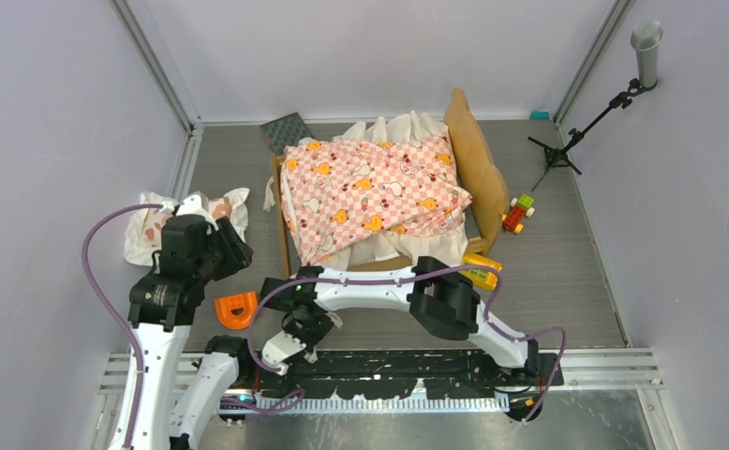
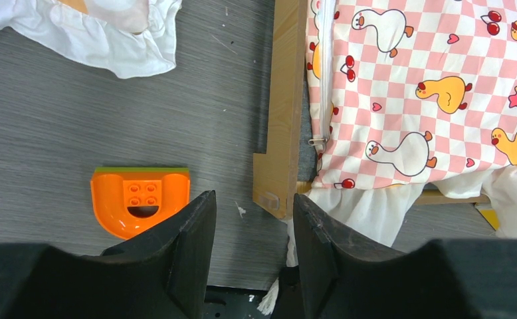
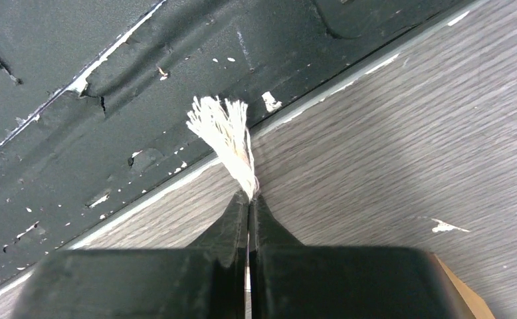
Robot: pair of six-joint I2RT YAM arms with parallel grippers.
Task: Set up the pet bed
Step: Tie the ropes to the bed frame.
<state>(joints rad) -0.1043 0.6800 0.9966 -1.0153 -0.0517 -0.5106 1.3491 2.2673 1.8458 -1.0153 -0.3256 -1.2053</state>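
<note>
Orange block [image 1: 236, 309], one; pet bed [image 1: 478, 159], one

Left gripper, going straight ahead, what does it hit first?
Likely the corner of the pet bed, just ahead of the left gripper; depth is unclear, so maybe bare table first.

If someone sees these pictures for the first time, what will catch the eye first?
The pink-checkered sheet with ducks stands out first, draped over the pet bed in the middle of the table. Next comes the right pincer at the near table edge, shut on a frayed white cord. An orange block lies left of the bed's near corner.
</note>
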